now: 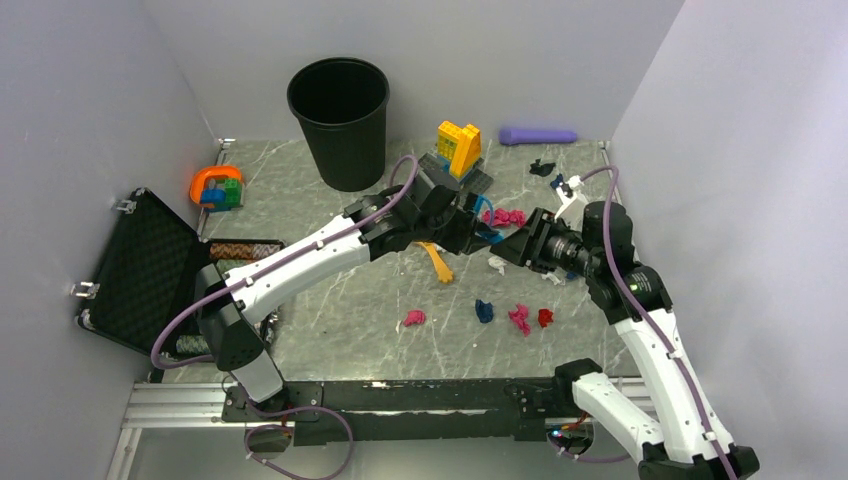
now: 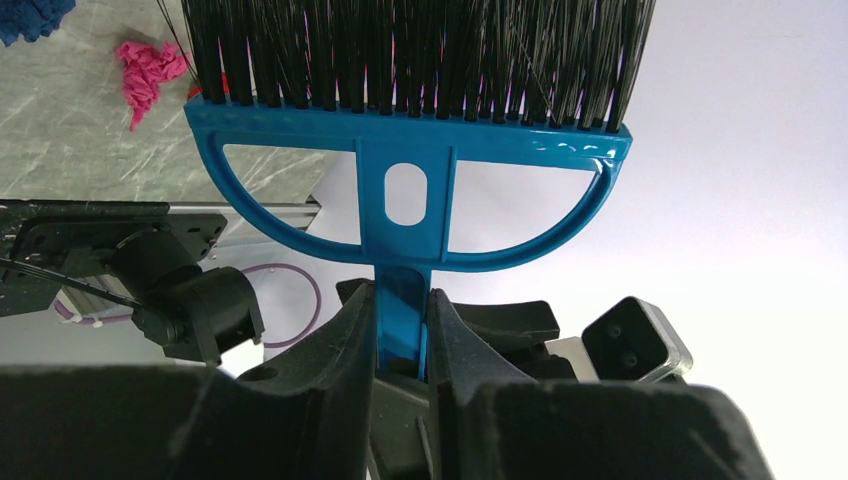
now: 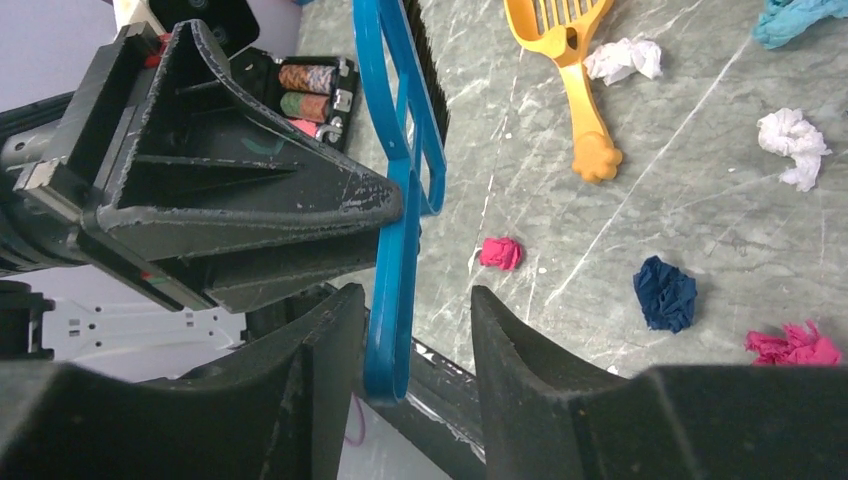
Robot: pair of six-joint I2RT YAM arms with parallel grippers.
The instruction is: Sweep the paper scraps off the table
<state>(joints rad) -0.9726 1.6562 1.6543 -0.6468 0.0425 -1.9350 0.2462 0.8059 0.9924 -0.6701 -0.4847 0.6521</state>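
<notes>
My left gripper (image 1: 455, 222) (image 2: 403, 300) is shut on the handle of a blue brush with black bristles (image 2: 405, 140), held above the table (image 1: 350, 310). My right gripper (image 1: 512, 246) (image 3: 418, 300) is open, its jaws on either side of the brush handle's end (image 3: 395, 290); the handle lies against the left jaw. Paper scraps lie in front: pink (image 1: 413, 318), dark blue (image 1: 484, 311), pink (image 1: 519, 318), red (image 1: 545, 317). A pink pile (image 1: 505, 216) lies behind the grippers. The right wrist view shows white wads (image 3: 795, 145), a dark blue one (image 3: 665, 293) and a pink one (image 3: 500, 252).
A yellow scoop (image 1: 437, 262) (image 3: 570, 60) lies on the table below the left gripper. A black bin (image 1: 340, 120) stands at the back. A yellow-and-orange brick build (image 1: 458, 148) and a purple cylinder (image 1: 538, 135) sit at the back right. An open black case (image 1: 150, 265) with stacked chips (image 1: 240, 250) is at the left.
</notes>
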